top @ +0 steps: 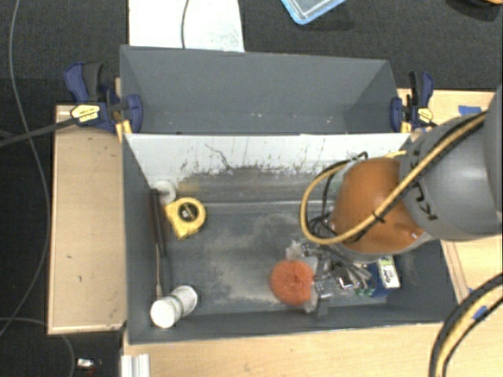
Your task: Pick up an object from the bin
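A round orange-red ball (289, 283) lies on the bin floor near the front wall, right of the middle. My gripper (310, 279) is down at the ball's right side. One metal fingertip (299, 250) shows just above the ball and the other just below it, so the gripper stands open with the ball's right part between them. A blue and green flat packet (383, 276) lies partly under the gripper's body to the right.
A yellow tape measure (186, 216) sits at the back left, with a thin dark rod (158, 246) along the left wall. A white bottle (173, 306) lies in the front left corner. The arm's orange cover and cables hang over the bin's right side.
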You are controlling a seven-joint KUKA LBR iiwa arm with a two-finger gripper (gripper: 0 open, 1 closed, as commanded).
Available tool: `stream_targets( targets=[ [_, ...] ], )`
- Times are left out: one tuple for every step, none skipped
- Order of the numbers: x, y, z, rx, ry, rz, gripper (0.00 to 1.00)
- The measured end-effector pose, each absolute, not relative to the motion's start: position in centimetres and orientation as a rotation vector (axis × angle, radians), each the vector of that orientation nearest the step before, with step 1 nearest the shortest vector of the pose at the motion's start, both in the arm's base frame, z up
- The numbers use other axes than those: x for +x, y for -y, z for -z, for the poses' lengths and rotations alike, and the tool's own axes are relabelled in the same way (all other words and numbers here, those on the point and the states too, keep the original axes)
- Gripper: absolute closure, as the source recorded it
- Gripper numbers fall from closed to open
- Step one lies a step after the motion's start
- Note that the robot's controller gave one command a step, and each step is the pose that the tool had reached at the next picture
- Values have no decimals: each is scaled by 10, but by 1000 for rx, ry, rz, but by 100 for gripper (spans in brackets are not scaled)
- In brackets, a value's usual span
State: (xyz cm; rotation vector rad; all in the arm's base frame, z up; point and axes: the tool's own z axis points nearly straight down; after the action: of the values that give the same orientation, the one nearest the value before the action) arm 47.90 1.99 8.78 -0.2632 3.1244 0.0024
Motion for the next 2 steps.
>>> stream_targets(
  targets=[
    [483,-37,-74,-430,-3101,3,0],
    [487,10,-70,301,-3114,-4,100]
  ],
)
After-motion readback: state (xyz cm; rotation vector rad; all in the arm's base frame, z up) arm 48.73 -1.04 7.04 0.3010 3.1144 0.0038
